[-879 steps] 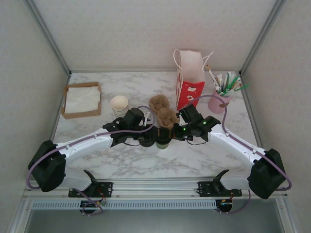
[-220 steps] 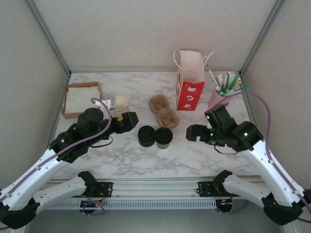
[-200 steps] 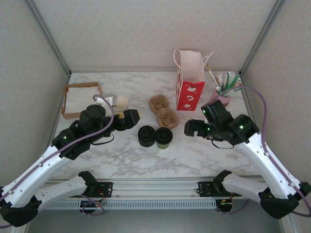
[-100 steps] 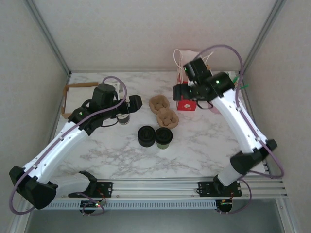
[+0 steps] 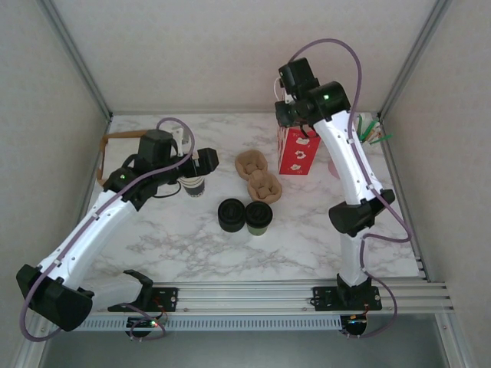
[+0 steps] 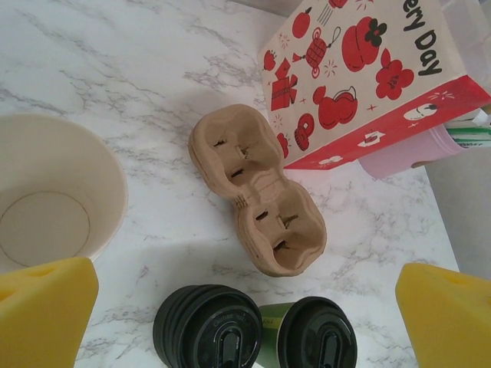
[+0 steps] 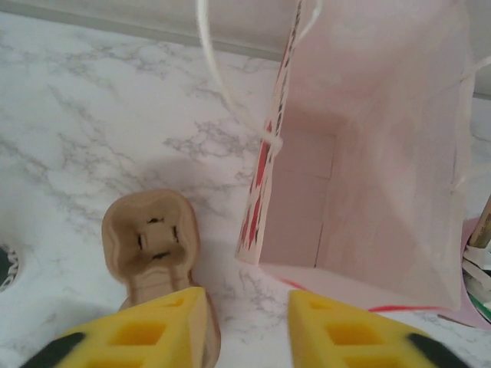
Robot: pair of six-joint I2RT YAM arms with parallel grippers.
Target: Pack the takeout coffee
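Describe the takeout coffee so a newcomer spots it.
Start at the red gift bag; a brown cup carrier lies beside it. In front stand two dark tops: the takeout coffee is the right one, with green sides, unlike the black lid stack.

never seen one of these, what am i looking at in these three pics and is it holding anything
Two robot arms are bolted to the near edge of a marble table. The wide picture looks down from above and behind them. The other two come from a camera on each wrist, so the yellow blocks are fingers. On the table stand a lidded takeout coffee, a black stack of lids, a cardboard cup carrier, a stack of empty cups and a red and white paper bag. The left gripper hangs open beside the cups. The right gripper is above the open bag, fingers apart. Neither holds anything.
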